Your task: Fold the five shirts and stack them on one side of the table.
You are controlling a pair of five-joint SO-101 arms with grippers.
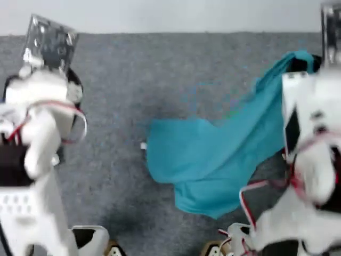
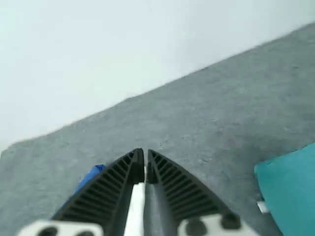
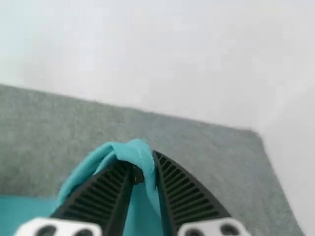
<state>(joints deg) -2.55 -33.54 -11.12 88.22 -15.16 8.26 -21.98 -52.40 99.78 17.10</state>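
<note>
**Two arms at a grey counter, one teal shirt in hand.**

- **Shirt:** It spreads from the middle of the counter toward the right edge. Its broad part lies crumpled on the surface near the front edge. One end rises in a taut band toward the far right corner, where it meets the right arm. A small white tag sits at the shirt's left edge, on the counter.
- **Right fingers:** In the right wrist view, the right fingers are pinched narrow on a bunched fold of the shirt. The fold bulges out past their tips, and more teal cloth hangs below them. The counter's far edge meets a pale wall beyond.
- **Left arm:** The left arm stands at the left edge of the counter, well apart from the shirt.
- **Left fingers:** In the left wrist view, the left fingers are pressed together with white cloth between them, above bare grey surface. A corner of the shirt with the tag lies off to one side. A blue piece, too little of it visible to identify, shows just beside one finger.
</note>
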